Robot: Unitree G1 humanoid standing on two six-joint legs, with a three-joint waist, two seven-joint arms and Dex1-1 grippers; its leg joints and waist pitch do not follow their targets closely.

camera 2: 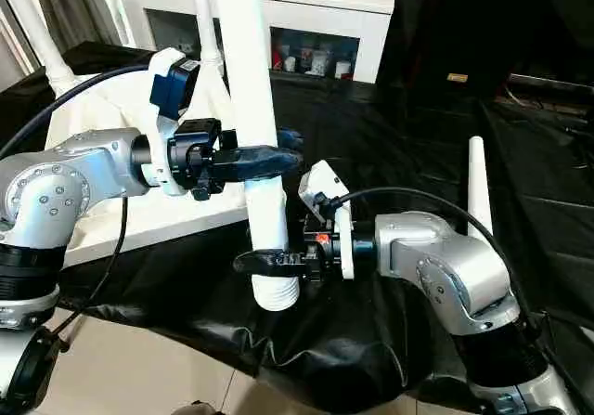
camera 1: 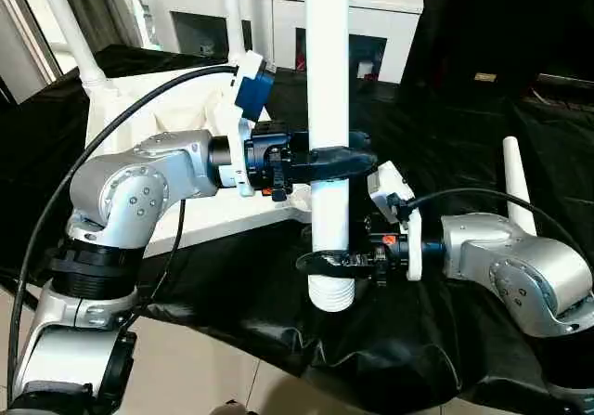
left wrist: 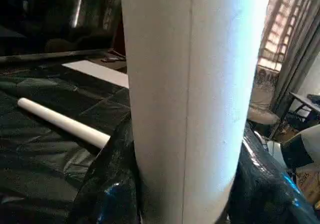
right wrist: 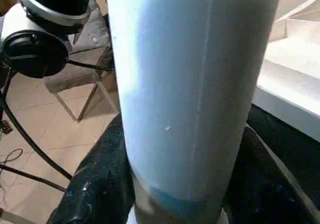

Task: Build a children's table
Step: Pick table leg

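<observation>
A smooth white tapered leg (camera 1: pixel 328 109) with a ribbed bottom end stood upright, the left gripper (camera 1: pixel 339 164) clamped around it above, the right gripper (camera 1: pixel 336 263) clasping below.

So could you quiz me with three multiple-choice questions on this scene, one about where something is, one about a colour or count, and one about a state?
1. Where does the spare long white tapered plastic leg lie?
A. On the black-draped work table
B. On the floor
C. Inside the white cabinet

2. How many grippers touch the upright white plastic tube leg?
A. None
B. One
C. Two

3. How is that upright leg oriented?
A. Flat
B. Upright, ribbed end down
C. Upside down in a socket

Answers: 1 A, it rests on the black cloth beside the right arm. 2 C, the left gripper clasps it higher up and the right gripper lower, near the ribbed end. 3 B, it stands vertical with the ribs at the bottom.
</observation>
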